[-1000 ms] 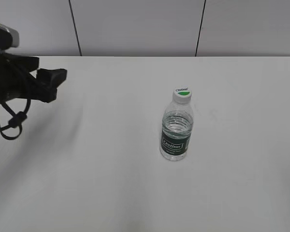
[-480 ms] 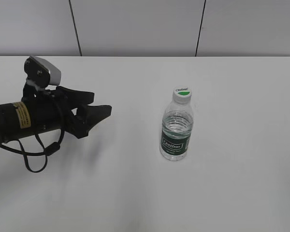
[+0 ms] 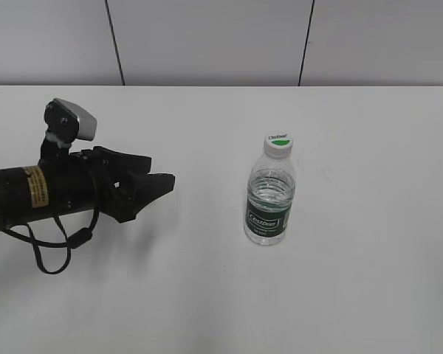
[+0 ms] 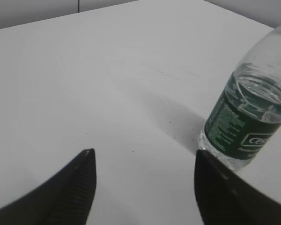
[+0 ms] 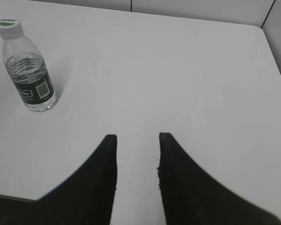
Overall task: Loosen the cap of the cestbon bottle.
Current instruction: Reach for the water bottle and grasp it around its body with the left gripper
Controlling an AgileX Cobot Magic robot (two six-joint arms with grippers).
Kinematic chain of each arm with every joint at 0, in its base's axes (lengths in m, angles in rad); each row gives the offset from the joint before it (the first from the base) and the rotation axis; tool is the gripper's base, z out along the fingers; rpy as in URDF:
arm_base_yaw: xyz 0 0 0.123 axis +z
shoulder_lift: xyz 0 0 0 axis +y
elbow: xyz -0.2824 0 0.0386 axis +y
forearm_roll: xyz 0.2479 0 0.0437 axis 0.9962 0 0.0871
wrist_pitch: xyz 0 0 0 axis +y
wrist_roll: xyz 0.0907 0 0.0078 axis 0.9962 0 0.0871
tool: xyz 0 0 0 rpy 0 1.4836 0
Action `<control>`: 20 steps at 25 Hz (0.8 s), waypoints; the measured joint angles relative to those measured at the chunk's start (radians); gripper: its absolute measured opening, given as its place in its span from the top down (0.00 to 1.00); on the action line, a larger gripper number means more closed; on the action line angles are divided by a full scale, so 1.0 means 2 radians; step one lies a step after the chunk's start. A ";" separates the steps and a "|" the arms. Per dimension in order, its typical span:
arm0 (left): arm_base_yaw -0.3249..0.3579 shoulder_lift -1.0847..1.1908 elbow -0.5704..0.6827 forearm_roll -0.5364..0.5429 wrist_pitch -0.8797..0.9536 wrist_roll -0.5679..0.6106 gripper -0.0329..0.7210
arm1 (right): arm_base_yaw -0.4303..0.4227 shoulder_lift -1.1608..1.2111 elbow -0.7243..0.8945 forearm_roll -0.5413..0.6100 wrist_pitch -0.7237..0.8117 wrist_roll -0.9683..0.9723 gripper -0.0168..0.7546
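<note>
The cestbon bottle (image 3: 269, 203) stands upright on the white table, clear with a dark green label band. Its white cap (image 3: 278, 142) with a green half-disc sits on top. The bottle also shows in the left wrist view (image 4: 246, 122), cap cut off, and in the right wrist view (image 5: 30, 79) with the cap (image 5: 9, 26). My left gripper (image 3: 159, 184) (image 4: 143, 157) is open and empty, to the left of the bottle with a gap between them. My right gripper (image 5: 137, 137) is open and empty, far from the bottle; it does not show in the exterior view.
The white table (image 3: 354, 295) runs back to a grey panelled wall (image 3: 207, 40). The table's right edge (image 5: 271, 56) and near edge (image 5: 9, 197) show in the right wrist view. A black cable loop (image 3: 55, 247) hangs under the left arm.
The left arm has come in from the left edge toward the bottle, most of it in the first half second, then a small shift right. The bottle has not moved.
</note>
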 joint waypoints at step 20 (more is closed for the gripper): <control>-0.070 0.104 -0.125 0.102 -0.007 -0.030 0.14 | 0.000 0.000 0.000 0.000 0.000 0.000 0.66</control>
